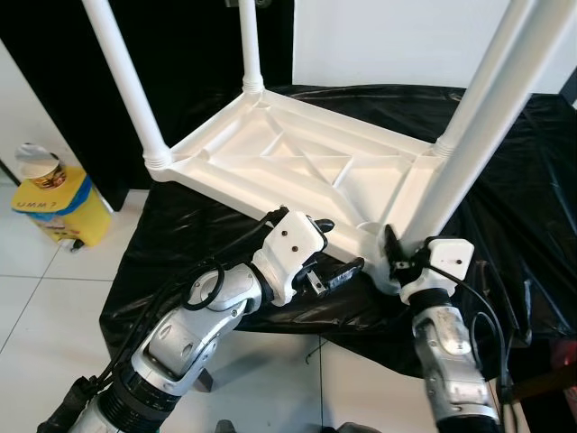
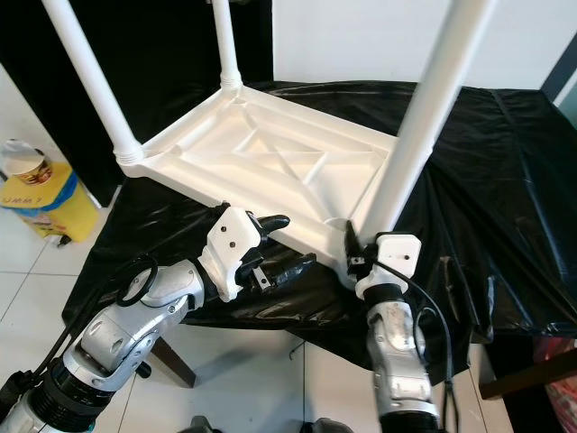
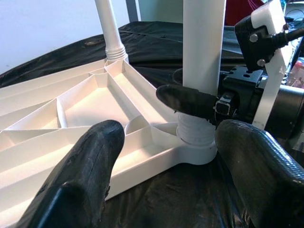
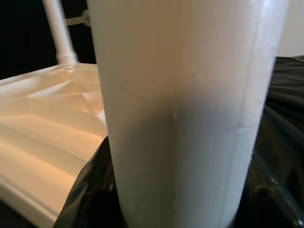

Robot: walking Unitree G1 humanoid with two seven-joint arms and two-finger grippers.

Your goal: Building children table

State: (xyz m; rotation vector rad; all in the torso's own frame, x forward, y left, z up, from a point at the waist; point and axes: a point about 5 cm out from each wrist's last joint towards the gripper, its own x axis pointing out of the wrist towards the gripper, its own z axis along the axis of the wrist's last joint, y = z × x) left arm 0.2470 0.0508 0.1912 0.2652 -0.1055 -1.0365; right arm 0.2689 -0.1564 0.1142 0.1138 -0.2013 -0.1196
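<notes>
On the black sheet (image 1: 532,162): the upturned tabletop (image 1: 297,162) lies, legs pointing up.
Near leg (image 1: 469,135): standing in the corner socket (image 3: 194,145) nearest the robot.
Step in hand: seating that leg — it is best kept upright and pressed straight down while the top is steadied.
Right gripper (image 1: 394,255): raised from below, set at the leg's base; finger spread cannot be told.
Left gripper (image 1: 335,250): forearm angled in from the left, fingers (image 3: 90,166) held apart — hovering by the tabletop edge.

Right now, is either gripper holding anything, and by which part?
The right gripper grips the near table leg just above its base socket. The left gripper is open, holding nothing.
</notes>
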